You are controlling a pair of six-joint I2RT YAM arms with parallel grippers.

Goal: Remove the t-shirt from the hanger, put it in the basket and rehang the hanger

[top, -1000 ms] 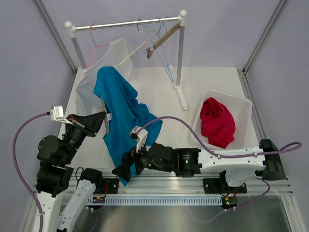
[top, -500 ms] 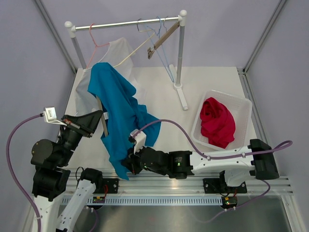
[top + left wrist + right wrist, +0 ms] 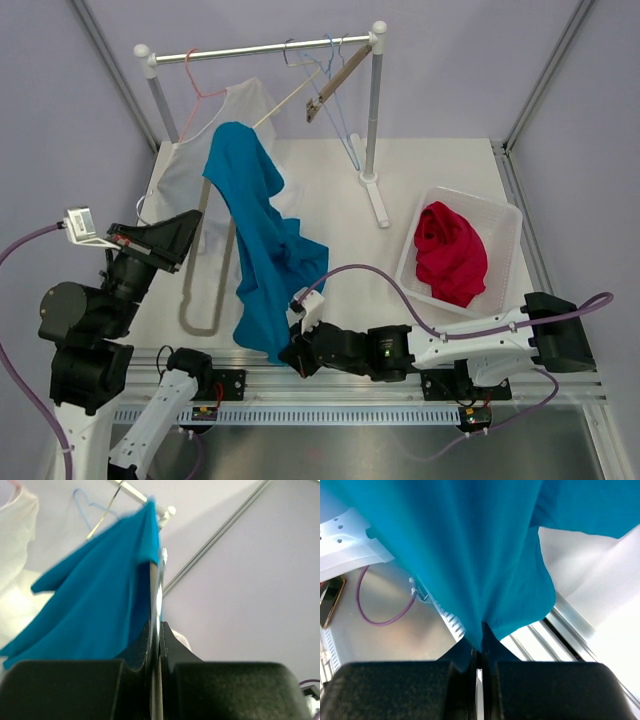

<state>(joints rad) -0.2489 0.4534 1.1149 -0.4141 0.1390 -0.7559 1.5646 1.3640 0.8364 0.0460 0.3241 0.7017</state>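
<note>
**Containers.** One white basket [image 3: 503, 214] stands at the right edge of the tabletop [image 3: 420, 170]. It contains a single crumpled red garment [image 3: 450, 252], which lies inside the rim.

**Task item.** The blue t-shirt [image 3: 262, 230] is stretched in a long band above the left half of the tabletop. It runs from a high point near the far left corner down to the near edge. In the left wrist view, its upper part [image 3: 100, 605] is draped over the top of the hanger [image 3: 154, 592]. The overhead view shows the hanger [image 3: 190, 300] as a grey loop just left of the fabric.

**Grippers.** The left gripper [image 3: 197, 226] is clenched on the thin bar of the hanger, and its fingers [image 3: 169, 640] meet on the bar. The right gripper [image 3: 293, 356] is clamped on the lower hem of the t-shirt at the near edge, with the blue cloth [image 3: 470, 555] pinched between its closed fingers [image 3: 492, 655].

**Surface and room.**
- The tabletop is white, with an aluminium rail along its near edge.
- A garment rack [image 3: 262, 48] stands along the far edge. It carries a white garment [image 3: 185, 175] on a pink hanger [image 3: 200, 90].
- Blue wire hangers [image 3: 343, 120] and a wooden hanger [image 3: 335, 82] hang near the right post of the rack.
- The surrounding walls are pale lavender.
</note>
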